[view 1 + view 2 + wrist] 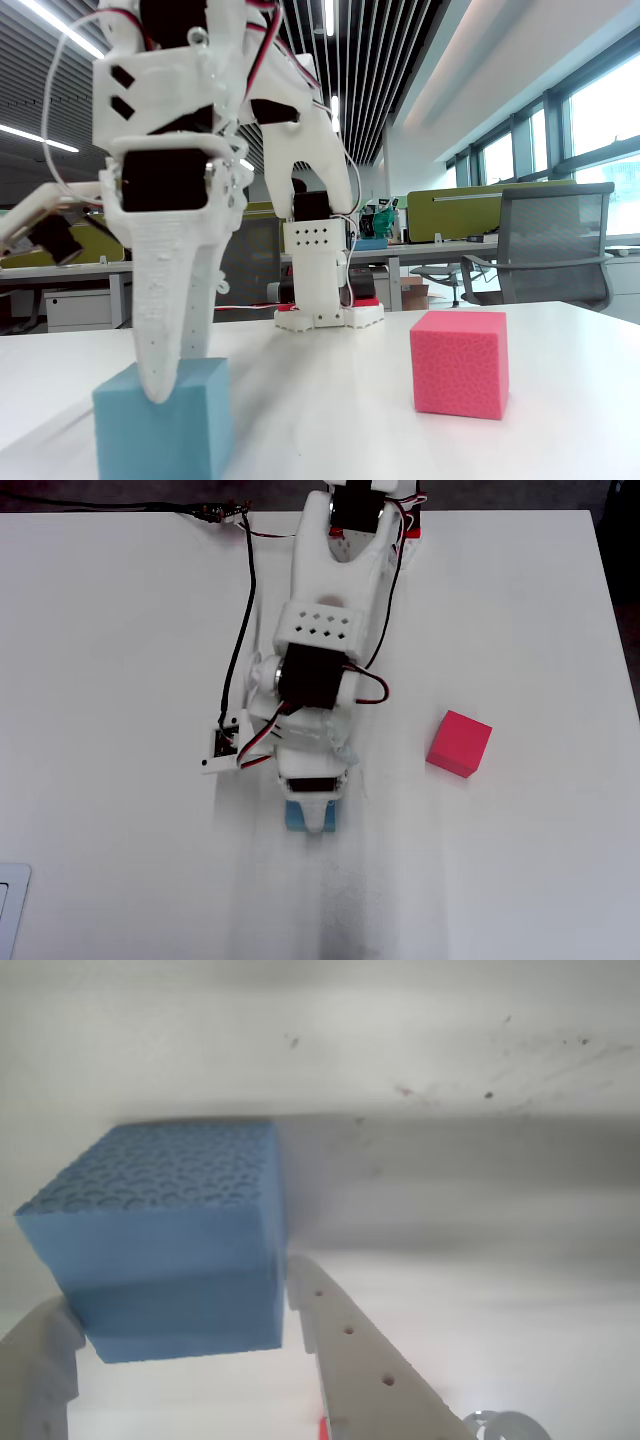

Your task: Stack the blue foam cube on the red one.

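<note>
Fingers [185, 1345] pinching blue foam cube [165, 1240] high on its sides; risking cube slipping out during lift; red one [459, 744] sitting at 2 o'clock on bench [120, 630].

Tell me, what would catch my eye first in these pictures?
The white arm's fingers straddle the blue foam cube on the white table, filling the wrist view. In the fixed view, the pinkish-red cube sits alone to the right, apart from the arm.
</note>
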Available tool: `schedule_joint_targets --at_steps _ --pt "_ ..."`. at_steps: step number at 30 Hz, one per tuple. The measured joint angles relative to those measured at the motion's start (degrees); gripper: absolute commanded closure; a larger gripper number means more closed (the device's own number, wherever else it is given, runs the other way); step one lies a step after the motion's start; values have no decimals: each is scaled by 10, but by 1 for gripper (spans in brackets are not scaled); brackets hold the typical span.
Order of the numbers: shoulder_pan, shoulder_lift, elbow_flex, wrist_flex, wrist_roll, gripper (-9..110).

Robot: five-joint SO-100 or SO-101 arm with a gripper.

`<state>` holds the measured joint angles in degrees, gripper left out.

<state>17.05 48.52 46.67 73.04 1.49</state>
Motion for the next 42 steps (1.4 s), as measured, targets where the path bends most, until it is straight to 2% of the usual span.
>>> schedule_joint_targets --at_steps 15,28,36,42 --pt "0 5 -1 13 12 81" --pt "-22 161 -1 53 25 82" --pt "-105 278 18 151 54 82" --pt "-178 317 69 171 93 82"
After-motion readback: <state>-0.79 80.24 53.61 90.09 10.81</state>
